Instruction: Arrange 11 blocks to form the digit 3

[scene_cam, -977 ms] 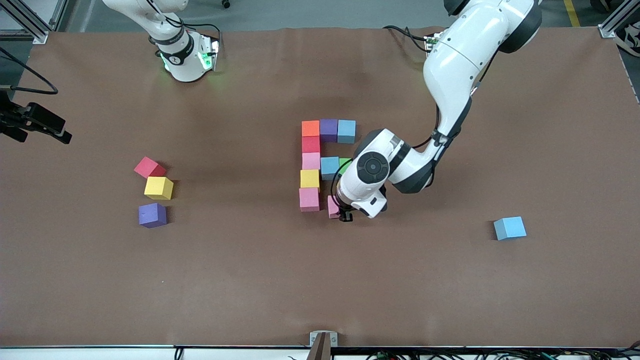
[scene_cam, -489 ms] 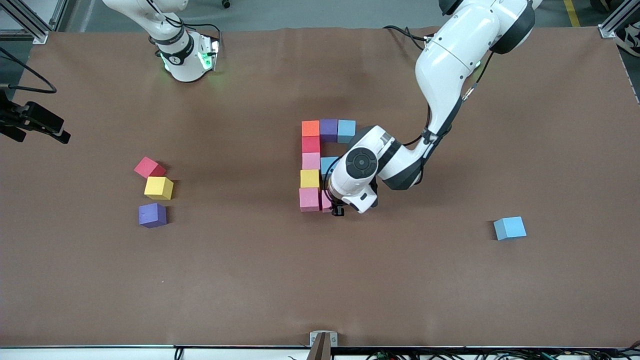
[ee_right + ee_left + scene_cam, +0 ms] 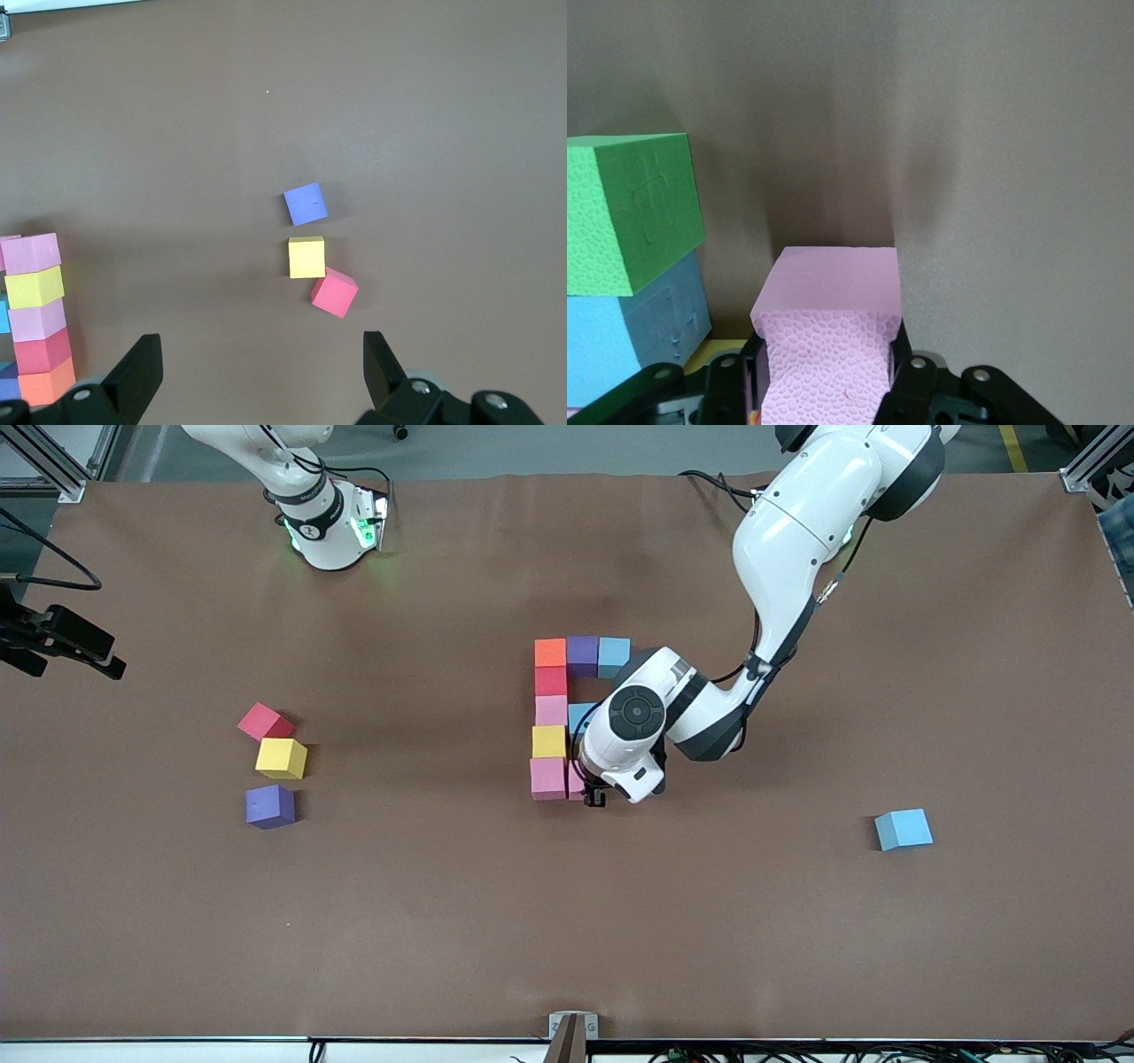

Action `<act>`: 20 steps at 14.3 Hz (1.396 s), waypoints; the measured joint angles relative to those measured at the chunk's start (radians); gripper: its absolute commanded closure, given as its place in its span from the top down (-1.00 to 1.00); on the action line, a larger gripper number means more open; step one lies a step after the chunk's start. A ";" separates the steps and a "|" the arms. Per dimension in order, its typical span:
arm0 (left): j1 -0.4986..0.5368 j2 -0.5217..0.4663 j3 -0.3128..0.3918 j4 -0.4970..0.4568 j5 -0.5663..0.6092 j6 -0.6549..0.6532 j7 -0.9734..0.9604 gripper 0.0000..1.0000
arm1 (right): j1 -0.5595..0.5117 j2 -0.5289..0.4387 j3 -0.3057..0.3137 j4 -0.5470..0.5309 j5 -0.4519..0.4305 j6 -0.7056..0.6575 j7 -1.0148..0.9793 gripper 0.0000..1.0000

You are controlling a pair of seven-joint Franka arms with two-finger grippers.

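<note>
Left claw (image 3: 824, 376) clamped on pink block (image 3: 830, 341), green block (image 3: 631, 212) against blue block (image 3: 633, 332) nearby

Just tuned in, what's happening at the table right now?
The left pincer is shut on a pink block and has it low beside the pink corner block of the block figure, starting the bar nearest the front camera. The top and middle bars already stand. One blue block lies loose toward the left arm's end. The right pincer waits, open.
</note>
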 measured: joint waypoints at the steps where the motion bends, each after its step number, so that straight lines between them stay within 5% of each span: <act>1: 0.000 0.001 0.000 0.000 0.000 0.002 0.000 -0.52 | 0.000 0.000 0.000 0.000 0.000 0.000 0.000 1.00; 5: -0.006 0.012 0.000 0.000 0.000 0.043 0.000 -0.52 | 0.000 0.000 0.002 0.000 0.000 0.000 -0.001 1.00; 7: -0.010 0.014 0.000 0.000 0.000 0.047 0.000 -0.34 | 0.000 0.000 0.004 0.000 0.000 0.000 -0.002 1.00; 8: -0.010 0.014 0.000 0.000 0.000 0.048 0.000 -0.09 | 0.000 0.000 0.004 0.000 0.000 0.000 -0.002 1.00; 10: -0.010 0.014 0.000 0.000 0.000 0.048 0.000 0.99 | 0.000 0.000 0.005 0.000 0.000 0.000 -0.002 1.00; 20: -0.004 -0.066 0.004 0.041 0.006 -0.052 0.001 1.00 | 0.000 0.000 0.005 0.000 0.000 0.000 -0.003 1.00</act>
